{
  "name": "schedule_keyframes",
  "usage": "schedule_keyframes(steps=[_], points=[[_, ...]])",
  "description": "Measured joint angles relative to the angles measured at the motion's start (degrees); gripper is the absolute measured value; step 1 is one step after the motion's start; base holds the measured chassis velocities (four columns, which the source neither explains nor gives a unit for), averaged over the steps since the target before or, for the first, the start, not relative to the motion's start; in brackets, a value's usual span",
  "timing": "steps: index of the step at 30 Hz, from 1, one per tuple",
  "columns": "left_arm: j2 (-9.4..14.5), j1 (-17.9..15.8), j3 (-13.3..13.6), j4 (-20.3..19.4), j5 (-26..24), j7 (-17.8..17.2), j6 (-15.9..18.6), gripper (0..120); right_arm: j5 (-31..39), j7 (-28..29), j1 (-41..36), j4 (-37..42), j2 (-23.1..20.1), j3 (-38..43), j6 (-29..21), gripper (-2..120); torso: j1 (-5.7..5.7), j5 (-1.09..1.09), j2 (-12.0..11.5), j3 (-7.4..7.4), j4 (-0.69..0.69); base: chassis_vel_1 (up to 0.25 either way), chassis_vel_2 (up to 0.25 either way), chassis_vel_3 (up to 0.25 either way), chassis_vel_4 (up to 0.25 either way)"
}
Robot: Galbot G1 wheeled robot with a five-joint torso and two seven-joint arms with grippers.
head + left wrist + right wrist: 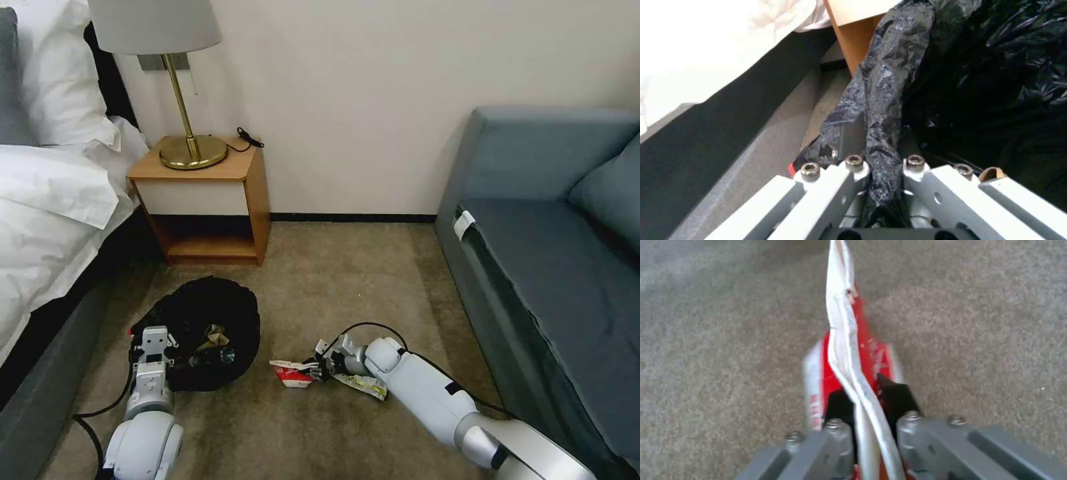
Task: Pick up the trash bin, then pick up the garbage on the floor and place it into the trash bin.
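The trash bin (207,313), lined with a crinkly black bag, stands on the carpet in front of the nightstand. My left gripper (152,353) is shut on the bin's left rim; in the left wrist view the black bag (880,110) is pinched between the fingers. Brown paper and a bottle (212,347) lie inside the bin. My right gripper (319,366) is low over the carpet, shut on the crushed red-and-white paper cup (291,373) (849,353). A shiny yellowish wrapper (363,385) lies on the floor under the right wrist.
A wooden nightstand (207,200) with a brass lamp (190,143) stands behind the bin. The bed (53,200) runs along the left, a grey sofa (547,247) along the right. Open carpet (333,280) lies between them.
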Motion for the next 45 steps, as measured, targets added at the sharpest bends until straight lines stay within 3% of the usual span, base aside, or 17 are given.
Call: schedule_keyframes(steps=[2,3,15,33,42,45], points=[[0.01,0.00,-0.01,0.03,0.00,0.00,-0.01,0,0.00,-0.01,0.00,0.05,0.00,0.04,0.03,7,0.00,0.00,0.00,0.00,0.00,0.000,0.000,0.000,0.000],[0.01,0.01,-0.02,0.09,0.00,0.01,-0.04,0,0.02,-0.02,0.00,0.11,0.01,0.24,0.11,0,0.00,0.00,0.00,0.00,0.00,0.000,0.000,0.000,0.000],[0.00,0.03,-0.15,0.12,-0.02,0.06,-0.19,0,0.70,-0.14,-0.91,1.93,-0.21,2.04,0.41,0,0.00,0.00,0.00,0.00,0.00,0.000,0.000,0.000,0.000],[0.61,0.16,-0.37,-0.19,-0.04,0.08,-0.33,0,5.25,-2.99,0.69,5.80,-0.96,18.45,0.00,0,0.00,0.01,0.00,0.00,0.00,0.000,0.000,0.000,0.000],[0.61,-0.37,0.41,-0.43,-0.01,0.07,-0.12,0,8.75,-3.06,0.97,12.36,-1.62,21.92,-0.57,0,0.00,0.00,0.00,0.00,0.00,0.000,0.000,0.000,0.000],[0.54,-0.49,0.71,-0.43,0.08,0.07,-0.10,0,13.39,-2.13,0.19,18.17,-1.88,21.04,-2.05,0,0.00,0.00,0.00,0.00,-0.01,0.000,0.000,0.000,0.000]])
